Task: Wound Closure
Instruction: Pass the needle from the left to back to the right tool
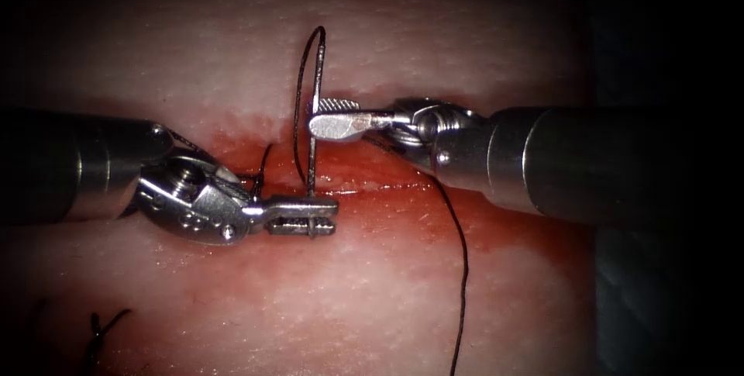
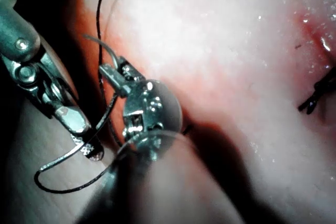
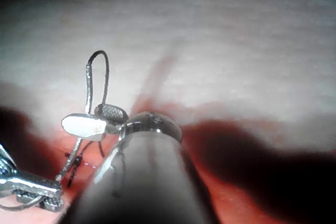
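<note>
The curved needle (image 1: 316, 81) stands upright over the red cut (image 1: 387, 182), free of the tissue (image 1: 465, 43). My left tool (image 1: 310, 216) comes from the left and is shut on the needle near its lower, pointed end. My right tool (image 1: 329, 115) comes from the right, its jaws open around the needle's middle. Dark thread (image 1: 297, 112) leaves the needle's top end, loops down to the cut, and another strand (image 1: 463, 260) trails toward the front. The left wrist view shows the left tool (image 2: 113, 74) gripping the needle (image 2: 100, 43). In the right wrist view the right tool (image 3: 97, 119) straddles the needle (image 3: 88, 82).
Red fluid (image 1: 504, 221) wets the tissue around the cut. Cut ends of thread from a knot (image 1: 97, 329) lie at the front left; the same stitch (image 2: 315, 98) appears in the left wrist view. The two shafts close in from both sides.
</note>
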Robot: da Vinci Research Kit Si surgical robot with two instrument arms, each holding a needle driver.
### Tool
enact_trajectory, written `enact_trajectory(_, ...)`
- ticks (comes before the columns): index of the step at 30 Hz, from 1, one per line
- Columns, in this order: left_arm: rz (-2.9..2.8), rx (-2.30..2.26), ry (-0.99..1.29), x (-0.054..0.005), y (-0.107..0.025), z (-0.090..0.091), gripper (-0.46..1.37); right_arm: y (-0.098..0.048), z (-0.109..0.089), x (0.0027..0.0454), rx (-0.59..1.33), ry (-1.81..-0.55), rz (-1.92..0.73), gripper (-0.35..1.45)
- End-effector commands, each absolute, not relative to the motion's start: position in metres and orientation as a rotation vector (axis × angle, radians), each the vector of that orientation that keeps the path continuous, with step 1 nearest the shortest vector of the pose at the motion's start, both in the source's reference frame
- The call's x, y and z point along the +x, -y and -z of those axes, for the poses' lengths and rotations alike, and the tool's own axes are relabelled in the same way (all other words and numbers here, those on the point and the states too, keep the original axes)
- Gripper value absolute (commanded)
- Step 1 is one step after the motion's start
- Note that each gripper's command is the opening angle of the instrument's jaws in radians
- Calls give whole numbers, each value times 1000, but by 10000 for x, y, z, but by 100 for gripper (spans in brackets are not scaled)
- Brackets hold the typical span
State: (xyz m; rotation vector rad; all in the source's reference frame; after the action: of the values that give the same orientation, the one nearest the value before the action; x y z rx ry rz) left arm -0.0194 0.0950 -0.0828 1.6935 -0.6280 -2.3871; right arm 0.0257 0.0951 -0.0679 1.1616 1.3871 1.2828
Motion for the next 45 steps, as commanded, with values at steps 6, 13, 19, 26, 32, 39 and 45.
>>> enact_trajectory(6,2384,1692,623,-197,-949,827,-35,-947,684,263,1182,-1390,-1296,126)
enact_trajectory(13,2383,1701,613,-203,-948,827,-35,-948,686,268,1181,-1384,-1299,117)
enact_trajectory(19,2385,1707,606,-202,-945,829,-35,-949,687,268,1171,-1373,-1309,110)
enact_trajectory(26,2386,1708,601,-202,-945,832,-35,-952,690,266,1257,-1238,-1466,-35)
enact_trajectory(32,2389,1713,596,-202,-946,832,-35,-952,690,265,1240,-1278,-1447,-35)
enact_trajectory(39,2425,1751,553,-202,-949,832,-35,-958,692,260,1216,-1321,-1461,-35)
enact_trajectory(45,2581,1916,344,-202,-955,835,49,-964,691,252,1176,-1364,-1449,-35)
